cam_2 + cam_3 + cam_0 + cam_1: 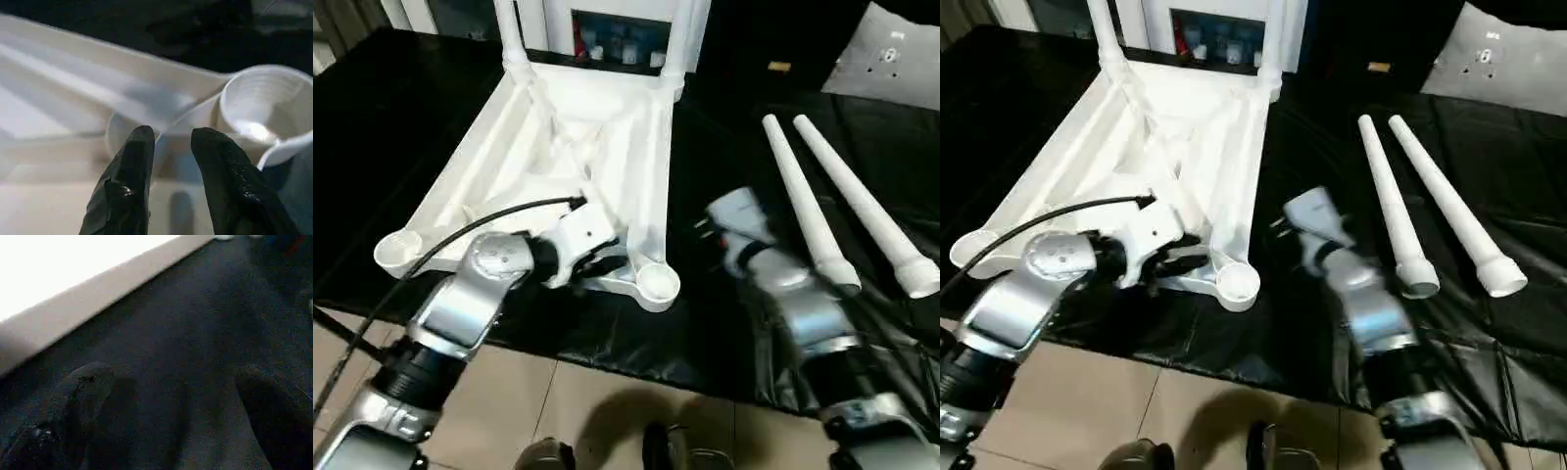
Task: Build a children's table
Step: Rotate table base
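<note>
While upside down: table top (570, 137), two legs (842, 201) loose.

A lab-like workroom: black-draped worktable (862, 157), beige tiled floor (538, 401), white cabinet (617, 24) behind.

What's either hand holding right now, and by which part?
Nothing. Left hand is open above the table top's underside by a near corner socket; right hand is open over the black cover.

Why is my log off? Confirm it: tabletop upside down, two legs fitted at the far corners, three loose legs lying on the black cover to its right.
One detail is wrong: the left eye view shows two loose legs lying right of the upturned tabletop, not three. The two fitted legs at the far corners stand as logged.
</note>
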Motion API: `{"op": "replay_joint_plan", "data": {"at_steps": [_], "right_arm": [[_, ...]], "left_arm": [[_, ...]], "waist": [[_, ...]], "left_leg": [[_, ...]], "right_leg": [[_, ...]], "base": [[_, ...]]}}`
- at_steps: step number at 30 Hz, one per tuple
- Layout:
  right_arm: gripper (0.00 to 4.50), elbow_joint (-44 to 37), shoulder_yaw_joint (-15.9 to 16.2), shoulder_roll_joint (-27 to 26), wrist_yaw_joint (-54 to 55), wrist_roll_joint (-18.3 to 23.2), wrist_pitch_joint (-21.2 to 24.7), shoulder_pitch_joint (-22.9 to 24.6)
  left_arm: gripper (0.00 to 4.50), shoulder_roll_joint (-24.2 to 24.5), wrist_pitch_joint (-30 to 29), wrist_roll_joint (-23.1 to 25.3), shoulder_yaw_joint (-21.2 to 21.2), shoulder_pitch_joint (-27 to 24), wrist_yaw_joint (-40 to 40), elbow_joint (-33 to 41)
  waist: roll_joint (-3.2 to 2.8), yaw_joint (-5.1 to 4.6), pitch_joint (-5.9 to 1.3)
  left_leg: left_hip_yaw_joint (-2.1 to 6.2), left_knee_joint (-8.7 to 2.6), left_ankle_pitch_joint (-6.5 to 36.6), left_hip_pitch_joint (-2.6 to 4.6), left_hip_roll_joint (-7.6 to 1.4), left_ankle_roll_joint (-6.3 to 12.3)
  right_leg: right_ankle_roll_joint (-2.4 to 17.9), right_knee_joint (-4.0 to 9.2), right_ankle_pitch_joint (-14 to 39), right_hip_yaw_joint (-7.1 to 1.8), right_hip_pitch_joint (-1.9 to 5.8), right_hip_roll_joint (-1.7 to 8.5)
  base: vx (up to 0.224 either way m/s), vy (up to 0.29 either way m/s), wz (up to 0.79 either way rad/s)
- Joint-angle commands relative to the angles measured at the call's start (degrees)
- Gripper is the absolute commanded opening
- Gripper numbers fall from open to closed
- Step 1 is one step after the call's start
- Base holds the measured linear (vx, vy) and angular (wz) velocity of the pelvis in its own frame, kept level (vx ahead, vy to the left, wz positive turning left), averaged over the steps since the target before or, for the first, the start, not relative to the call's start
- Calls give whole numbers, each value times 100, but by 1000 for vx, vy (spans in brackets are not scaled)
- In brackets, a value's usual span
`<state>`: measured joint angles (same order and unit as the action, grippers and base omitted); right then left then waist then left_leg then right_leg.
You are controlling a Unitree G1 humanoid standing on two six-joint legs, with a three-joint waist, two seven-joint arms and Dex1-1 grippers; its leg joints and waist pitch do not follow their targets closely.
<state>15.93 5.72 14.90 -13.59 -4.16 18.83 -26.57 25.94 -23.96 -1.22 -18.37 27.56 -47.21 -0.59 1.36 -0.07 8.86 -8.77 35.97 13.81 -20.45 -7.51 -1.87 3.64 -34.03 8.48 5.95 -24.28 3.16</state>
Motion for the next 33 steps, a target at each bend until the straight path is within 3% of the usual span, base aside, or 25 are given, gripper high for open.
{"op": "replay_joint_plan", "data": {"at_steps": [1,3,7,10,11,13,15,16,17,18,19,20,21,22,23,24,25,26,27,28,29,30,31,32,33], "right_arm": [[450,-439,-191,73,-32,140,103,147],[450,-1223,-575,-56,-169,656,42,452],[450,-1944,-625,-165,12,682,517,769],[450,-2812,-499,-373,-54,968,1339,1284],[450,-2833,-497,-384,-59,989,1355,1301],[450,-3147,-514,-610,43,1183,1420,1609],[450,-3380,-462,-687,108,1246,1444,1883],[450,-3425,-470,-750,196,1229,1446,1991],[450,-3511,-481,-828,216,1260,1337,2149],[450,-3577,-517,-891,238,1280,1351,2209],[450,-3633,-559,-952,272,1290,1362,2228],[450,-3676,-569,-971,264,1284,1343,2229],[450,-3694,-567,-969,256,1279,1333,2221],[450,-3700,-626,-1032,413,1231,1327,2174],[450,-3667,-674,-1067,585,1114,1107,2112],[450,-3637,-667,-1049,606,1057,936,2092],[450,-3655,-697,-1007,617,1108,1267,2055],[450,-3657,-699,-1005,618,1112,1293,2052],[450,-3690,-730,-972,569,1216,1535,2063],[450,-3691,-700,-859,447,1250,1595,2106],[450,-3695,-662,-741,290,1288,1642,2176],[450,-3701,-638,-661,172,1294,1646,2237],[450,-3703,-630,-636,147,1278,1624,2254],[450,-3707,-617,-601,133,1230,1558,2269],[450,-3699,-608,-588,102,1230,1508,2269]], "left_arm": [[161,-12,-141,-214,184,-145,-67,219],[197,-118,-488,-739,616,-503,-41,844],[212,-407,-661,-1212,1037,-809,311,1371],[243,-1005,-833,-1437,1397,-1092,1012,1861],[244,-1026,-826,-1427,1404,-1099,1043,1870],[260,-1485,-1030,-1251,1682,-1221,1776,1933],[286,-1711,-972,-895,1832,-1394,2382,1930],[286,-1791,-899,-763,1888,-1485,2616,1901],[286,-1831,-708,-477,1874,-1624,2988,1885],[286,-1871,-635,-425,1865,-1687,3109,1886],[286,-1861,-539,-321,1794,-1732,3206,1913],[286,-1913,-483,-290,1763,-1792,3305,1935],[286,-1952,-462,-295,1756,-1823,3350,1947],[286,-2031,-432,-232,1774,-1867,3495,1934],[286,-2260,-464,-294,1926,-1941,3702,1923],[286,-2377,-500,-376,2022,-1972,3770,1925],[286,-2370,-466,-278,2016,-2017,3840,1949],[286,-2368,-463,-269,2014,-2019,3845,1951],[286,-2368,-425,-253,1997,-2073,3858,1999],[286,-2420,-428,-308,2025,-2159,3888,2086],[286,-2462,-450,-359,2055,-2268,3925,2191],[286,-2500,-471,-379,2068,-2365,4001,2274],[286,-2503,-481,-351,2069,-2396,4049,2302],[286,-2504,-469,-282,2054,-2438,4140,2331],[286,-2531,-489,-301,2068,-2452,4165,2342]], "waist": [[-44,33,-547],[-71,31,-595],[-62,51,-552],[-93,76,-507],[-154,60,-564],[-179,92,-524],[-46,142,-543],[-20,216,-534],[57,288,-539],[58,330,-563],[80,312,-543],[17,227,-546],[-36,135,-552],[-270,-31,-553],[-560,-119,-762],[-601,-115,-883],[-600,-56,-836],[-669,-21,-807],[-635,-26,-856],[-417,15,-866],[-211,58,-947],[-84,122,-1011],[-74,216,-934],[-5,197,-886],[-60,202,-875]], "left_leg": [[181,-402,-331,-69,-519,689],[173,-370,-575,-81,-525,899],[159,-375,-560,-91,-529,1175],[149,-395,60,-69,-547,916],[-184,-295,562,307,-441,281],[-267,-354,753,304,-439,-41],[-443,-125,1330,247,-207,-66],[-391,40,1525,198,-109,37],[-199,274,1254,36,-20,210],[90,448,877,-166,38,210],[199,527,805,-220,101,171],[372,423,638,-152,168,67],[386,173,485,-138,184,-22],[525,-244,160,155,-196,55],[813,-588,-449,329,-1433,72],[868,-553,-1621,200,-1733,-237],[773,-558,-2300,111,-1653,-204],[369,-470,-2631,84,-1353,-24],[244,-475,-2054,230,-1116,488],[437,-436,-1633,121,-827,1010],[97,-108,-515,38,-210,924],[87,-163,-215,-276,-213,662],[58,-181,-14,-291,-195,559],[31,-287,451,-175,-258,374],[47,-382,530,-199,-305,230]], "right_leg": [[1205,284,901,-482,479,659],[1390,211,399,-490,501,677],[1520,262,476,-441,424,612],[1329,419,1434,-412,433,603],[893,603,2093,-587,169,159],[370,614,2232,-666,99,-121],[-42,638,2829,-991,100,-163],[-132,719,3885,-1392,172,15],[-163,802,4735,-1855,412,320],[-75,798,5033,-2178,595,480],[-59,804,5023,-2271,572,415],[-51,810,4753,-2150,397,90],[-196,778,4295,-1978,333,-256],[-697,646,3176,-1374,-65,-902],[-732,-223,2274,-751,-455,-443],[-739,-993,1388,-449,-458,-122],[-654,-1032,1201,-385,-495,-56],[-426,-1000,888,-202,-455,-35],[-311,-829,706,-150,-319,44],[-322,-605,403,-252,-51,144],[-283,48,-3,-483,187,407],[41,123,-390,-647,573,821],[62,236,-57,-627,486,778],[159,322,978,-619,437,655],[156,319,1779,-569,476,594]], "base": [[0,0,0],[0,0,0],[0,0,0],[0,0,0],[0,0,0],[-30,-7,-43],[-19,13,-48],[-13,18,-45],[0,50,-57],[-2,97,-72],[-2,97,-72],[-28,124,-74],[-51,125,-65],[-51,125,-65],[-70,121,-40],[-67,122,-37],[-67,122,-37],[-43,105,-50],[-47,11,-50],[-47,11,-50],[-48,-89,-29],[-114,-143,-9],[-114,-143,-9],[-123,-140,-4],[-69,-101,-1]]}}
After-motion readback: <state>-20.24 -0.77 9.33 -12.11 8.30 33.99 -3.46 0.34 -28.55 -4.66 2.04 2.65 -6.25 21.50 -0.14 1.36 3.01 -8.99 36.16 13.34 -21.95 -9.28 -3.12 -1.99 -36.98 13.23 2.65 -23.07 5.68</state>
